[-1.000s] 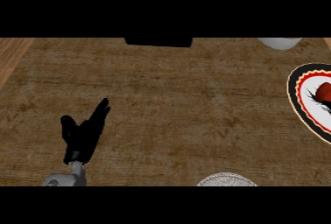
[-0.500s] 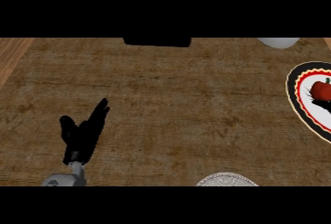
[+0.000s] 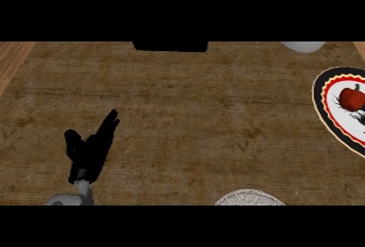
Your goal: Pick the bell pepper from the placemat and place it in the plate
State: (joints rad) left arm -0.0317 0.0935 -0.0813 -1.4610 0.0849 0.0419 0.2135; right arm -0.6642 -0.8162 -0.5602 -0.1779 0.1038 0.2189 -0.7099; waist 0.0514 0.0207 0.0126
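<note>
A red bell pepper (image 3: 352, 97) sits on an oval placemat (image 3: 329, 112) with a black, yellow and red border, cut off by the right edge of the head view. My left hand (image 3: 91, 152) stands at the lower left with straight fingers pointing up, holding nothing, far from the pepper. The rim of a pale round plate (image 3: 249, 198) shows at the bottom edge, right of centre. My right hand does not show.
The counter top (image 3: 185, 120) is dark brown wood grain. A black object (image 3: 170, 46) lies at the top edge, and a pale rounded thing (image 3: 303, 46) sits at the top right. Lighter wood shows at the far left edge.
The placemat and pepper show a little further into view from the right edge than before. My left hand has not moved.
</note>
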